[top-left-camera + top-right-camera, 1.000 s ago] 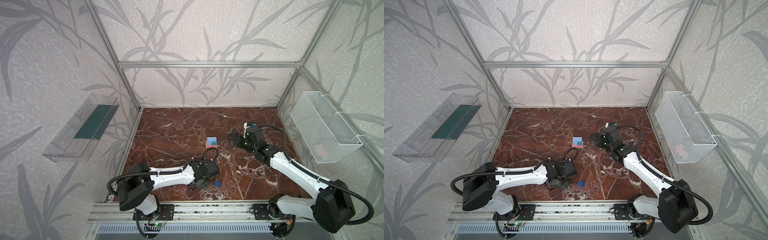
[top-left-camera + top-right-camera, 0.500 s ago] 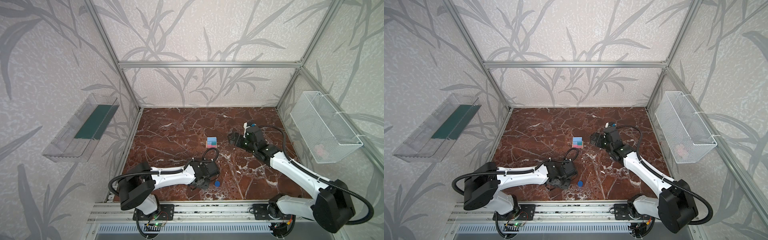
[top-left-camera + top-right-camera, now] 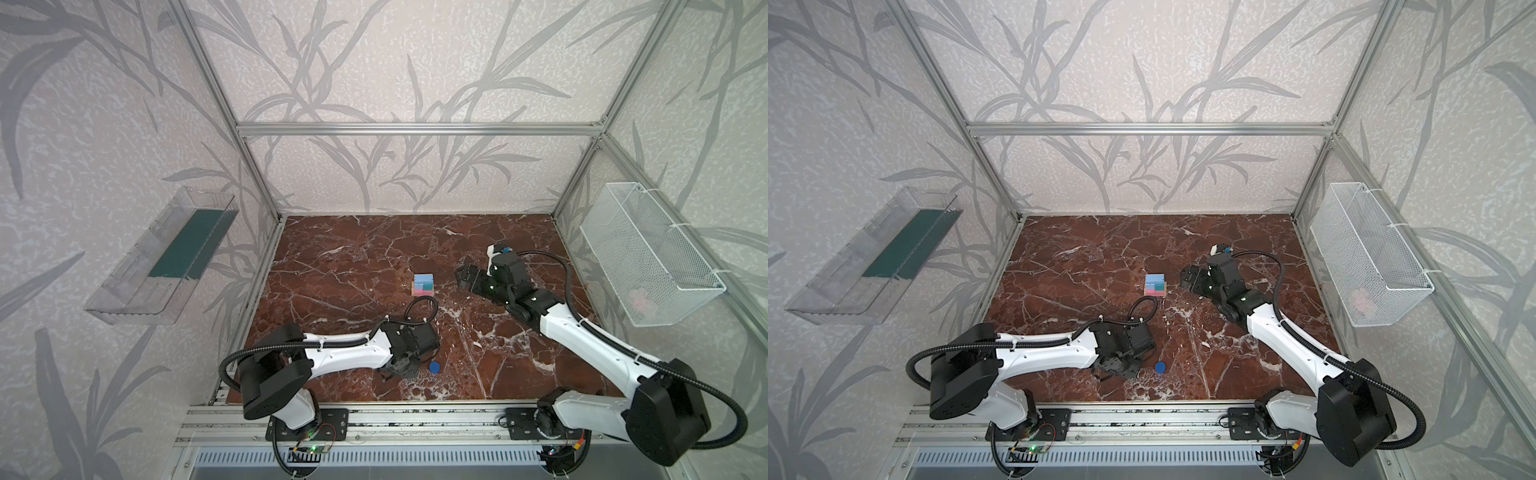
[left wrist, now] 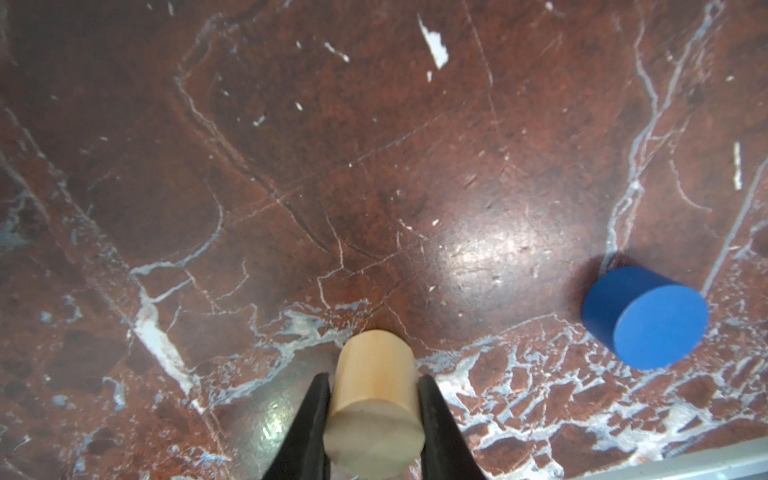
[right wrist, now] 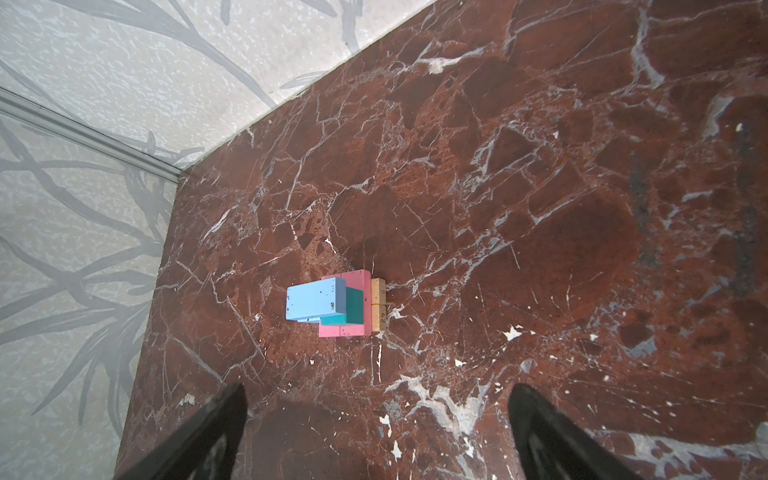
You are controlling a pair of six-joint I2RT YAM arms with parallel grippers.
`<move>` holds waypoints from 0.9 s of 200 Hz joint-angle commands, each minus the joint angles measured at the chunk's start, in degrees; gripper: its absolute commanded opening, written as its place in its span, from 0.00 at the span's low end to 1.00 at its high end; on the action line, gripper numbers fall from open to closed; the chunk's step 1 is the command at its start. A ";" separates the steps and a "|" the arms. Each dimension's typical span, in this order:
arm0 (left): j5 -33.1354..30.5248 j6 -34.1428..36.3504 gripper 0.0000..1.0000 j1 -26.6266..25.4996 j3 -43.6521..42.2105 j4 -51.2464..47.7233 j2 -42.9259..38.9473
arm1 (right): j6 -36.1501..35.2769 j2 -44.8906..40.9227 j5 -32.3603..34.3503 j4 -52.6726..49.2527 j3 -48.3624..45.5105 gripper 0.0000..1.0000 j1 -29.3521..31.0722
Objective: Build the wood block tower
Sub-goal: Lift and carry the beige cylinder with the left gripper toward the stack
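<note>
The tower (image 3: 424,284) (image 3: 1155,284) stands mid-table: tan bars lowest, pink bars on them, a teal cube and a light blue block (image 5: 316,303) on top. Near the front edge, my left gripper (image 4: 374,380) (image 3: 399,370) has both fingers pressed against the sides of a tan cylinder (image 4: 374,399). In both top views that cylinder is hidden under the gripper. A dark blue cylinder (image 4: 646,318) (image 3: 434,366) (image 3: 1160,366) stands loose just beside it. My right gripper (image 5: 378,390) (image 3: 463,276) hangs wide open and empty to the right of the tower, apart from it.
A white wire basket (image 3: 648,257) holding something pink hangs on the right wall. A clear tray (image 3: 166,257) with a dark green insert hangs on the left wall. The aluminium rail (image 3: 374,411) runs along the front edge, close to the left gripper.
My left gripper's fingers have closed in on the tan cylinder. Both arms have stayed nearly still, and the tower and blue cylinder have not moved.
</note>
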 commanded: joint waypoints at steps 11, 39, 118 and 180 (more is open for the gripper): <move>-1.26 -0.95 0.15 -0.24 1.66 -2.02 -1.02 | 0.32 0.28 -0.11 1.20 -0.17 0.98 -0.27; -1.65 -1.17 0.08 -0.25 3.04 -3.55 -1.88 | 0.17 0.97 -0.56 1.97 -0.17 0.98 -0.24; -4.15 2.33 0.00 1.55 10.68 -10.23 -2.21 | -0.49 2.95 -3.88 2.02 1.25 0.98 -1.11; -2.14 8.32 0.00 7.15 16.39 -11.63 -3.65 | -0.75 1.62 -5.57 2.34 -0.15 0.98 -2.79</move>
